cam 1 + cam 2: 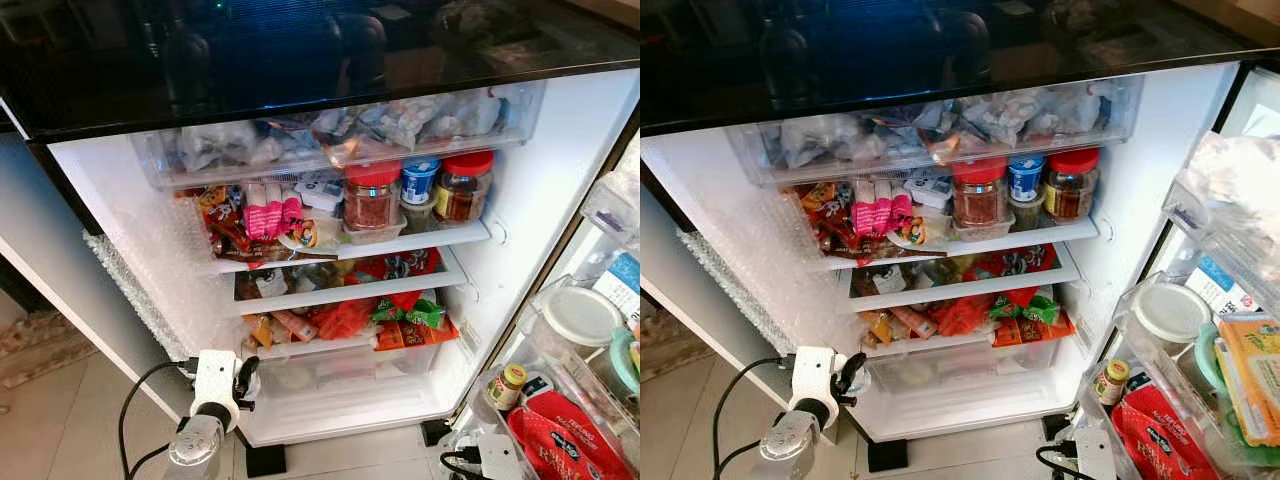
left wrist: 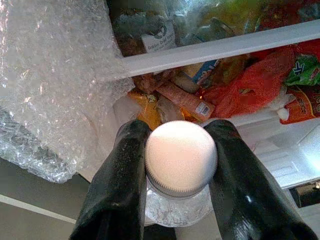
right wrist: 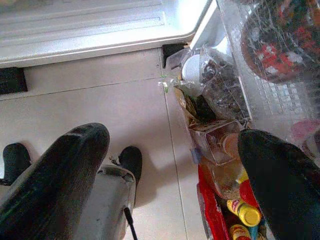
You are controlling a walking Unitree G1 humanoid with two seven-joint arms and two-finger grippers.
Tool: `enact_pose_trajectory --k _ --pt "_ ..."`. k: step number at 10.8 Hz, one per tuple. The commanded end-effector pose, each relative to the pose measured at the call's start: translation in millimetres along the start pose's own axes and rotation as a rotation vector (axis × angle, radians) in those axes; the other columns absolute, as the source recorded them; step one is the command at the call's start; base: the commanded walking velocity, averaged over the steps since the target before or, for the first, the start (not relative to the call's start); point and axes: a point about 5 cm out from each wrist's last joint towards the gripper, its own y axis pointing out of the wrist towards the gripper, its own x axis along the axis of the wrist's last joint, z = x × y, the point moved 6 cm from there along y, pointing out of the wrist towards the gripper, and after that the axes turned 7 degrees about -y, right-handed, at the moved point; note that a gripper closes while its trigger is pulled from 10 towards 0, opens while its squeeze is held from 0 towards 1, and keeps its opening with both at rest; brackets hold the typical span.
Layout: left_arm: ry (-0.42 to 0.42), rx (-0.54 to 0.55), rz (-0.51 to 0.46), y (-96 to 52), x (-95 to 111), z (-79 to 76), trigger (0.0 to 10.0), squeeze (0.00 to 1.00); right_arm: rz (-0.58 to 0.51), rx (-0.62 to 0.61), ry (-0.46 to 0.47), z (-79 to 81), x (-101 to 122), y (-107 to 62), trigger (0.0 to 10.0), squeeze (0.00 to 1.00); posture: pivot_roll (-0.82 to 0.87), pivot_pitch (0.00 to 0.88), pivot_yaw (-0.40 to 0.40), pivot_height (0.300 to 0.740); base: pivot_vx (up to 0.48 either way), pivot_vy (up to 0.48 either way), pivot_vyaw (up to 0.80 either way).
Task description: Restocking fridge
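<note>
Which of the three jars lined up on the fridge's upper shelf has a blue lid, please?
The middle jar: smaller and mostly blue, with a blue lid, standing between the left jar and the right jar, both red-lidded with dark reddish contents.

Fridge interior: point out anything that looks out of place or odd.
Bubble wrap lines the fridge's left inner wall and hangs out past its front edge, unusual for a fridge. The shelves are crammed, with packets lying loose and overlapping. Nothing looks spilled or broken.
</note>
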Motion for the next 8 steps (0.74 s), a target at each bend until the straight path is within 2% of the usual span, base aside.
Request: enact_pose_trajectory --k 1,4,8 --pt "-0.009 0.025 0.025 -0.7 -3.3 7.7 10.0 0.00 0.027 0.006 -0.010 1.5 -7.3 -0.6 10.0 0.00 -0.16 0.000 0.059 0.676 0.000 0.000 0.00" --pt "-0.024 0.027 0.021 2.6 1.4 9.2 10.0 0.00 0.026 0.013 -0.014 3.2 -8.1 -0.8 10.0 0.00 -0.16 0.000 0.062 0.616 0.000 0.000 0.00" --pt "-0.017 0.023 0.018 4.2 4.1 9.3 10.0 0.00 0.016 0.013 0.006 4.1 -7.1 -0.8 10.0 0.00 -0.15 0.000 0.058 0.616 0.000 0.000 0.00"
